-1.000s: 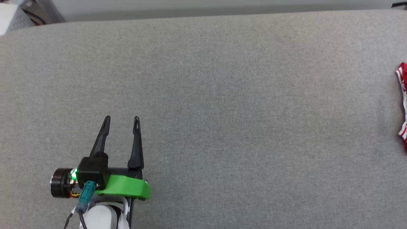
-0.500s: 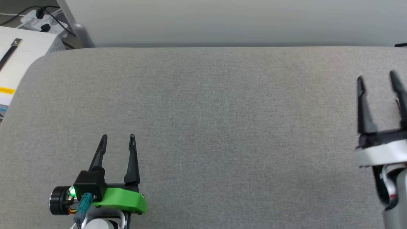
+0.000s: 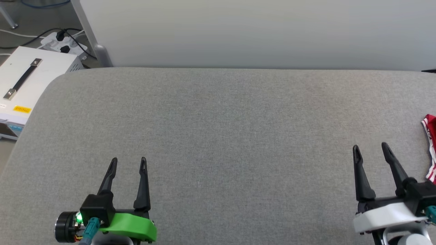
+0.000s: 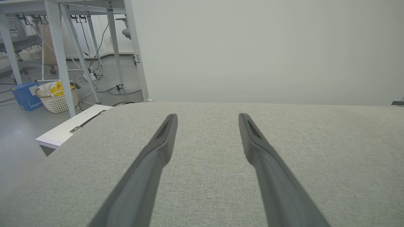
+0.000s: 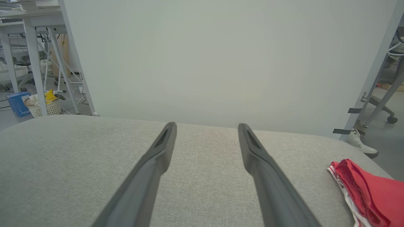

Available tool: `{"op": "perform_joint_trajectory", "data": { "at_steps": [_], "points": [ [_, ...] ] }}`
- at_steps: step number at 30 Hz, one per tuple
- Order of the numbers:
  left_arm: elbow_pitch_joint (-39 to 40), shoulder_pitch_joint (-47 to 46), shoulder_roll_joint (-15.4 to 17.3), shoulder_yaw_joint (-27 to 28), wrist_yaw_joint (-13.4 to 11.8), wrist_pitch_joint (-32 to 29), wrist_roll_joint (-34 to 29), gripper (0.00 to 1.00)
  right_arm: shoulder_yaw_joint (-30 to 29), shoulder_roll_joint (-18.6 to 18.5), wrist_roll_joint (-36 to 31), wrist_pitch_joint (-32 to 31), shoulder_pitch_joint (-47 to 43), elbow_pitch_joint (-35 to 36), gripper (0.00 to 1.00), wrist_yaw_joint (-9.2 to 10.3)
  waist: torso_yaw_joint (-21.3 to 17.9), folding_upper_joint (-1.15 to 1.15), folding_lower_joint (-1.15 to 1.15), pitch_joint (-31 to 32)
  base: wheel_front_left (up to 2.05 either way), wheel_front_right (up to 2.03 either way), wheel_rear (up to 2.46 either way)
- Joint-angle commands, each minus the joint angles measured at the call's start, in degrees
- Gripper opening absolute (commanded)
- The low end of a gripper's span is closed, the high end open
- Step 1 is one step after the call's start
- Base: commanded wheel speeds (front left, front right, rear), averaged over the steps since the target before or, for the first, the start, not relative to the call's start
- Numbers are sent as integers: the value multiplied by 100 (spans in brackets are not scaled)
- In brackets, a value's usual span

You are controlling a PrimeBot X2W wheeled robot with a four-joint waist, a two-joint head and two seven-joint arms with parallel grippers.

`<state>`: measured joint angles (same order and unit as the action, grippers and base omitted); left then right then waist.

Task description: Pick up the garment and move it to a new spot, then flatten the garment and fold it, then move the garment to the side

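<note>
The shirt (image 5: pixel 372 192) is red, with red and white stripes along one edge. It lies folded in a layered bundle near the right end of the grey desk (image 5: pixel 79 157).

A broad grey fabric-covered tabletop (image 3: pixel 218 129) with a rounded far-left corner spans the head view. 1 thing lies on it: the red garment (image 3: pixel 432 126) with red-white striped trim, folded near the right end.
</note>
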<state>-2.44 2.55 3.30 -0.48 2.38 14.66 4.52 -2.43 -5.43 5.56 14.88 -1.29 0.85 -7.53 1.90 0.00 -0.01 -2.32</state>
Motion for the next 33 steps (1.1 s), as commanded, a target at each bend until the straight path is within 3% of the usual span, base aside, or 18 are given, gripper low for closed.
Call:
{"op": "perform_joint_trajectory", "data": {
  "at_steps": [1,26,27,33],
  "points": [
    [25,103,-32,-2,59,34,27,100,-26,38,52,11,-135,-34,100,4,-7,0,1,45,0,0,0],
    [-48,302,-40,-50,249,34,138,100,0,149,163,12,-519,-169,100,4,-47,0,1,149,0,0,0],
    [-48,214,-9,-65,236,-1,107,0,-7,139,129,-1,-455,-174,0,0,-47,0,1,149,0,0,0],
    [-44,203,-7,-78,229,-30,99,0,-5,140,115,-23,-446,-172,0,0,-50,0,1,150,0,0,0]
  ]
}}
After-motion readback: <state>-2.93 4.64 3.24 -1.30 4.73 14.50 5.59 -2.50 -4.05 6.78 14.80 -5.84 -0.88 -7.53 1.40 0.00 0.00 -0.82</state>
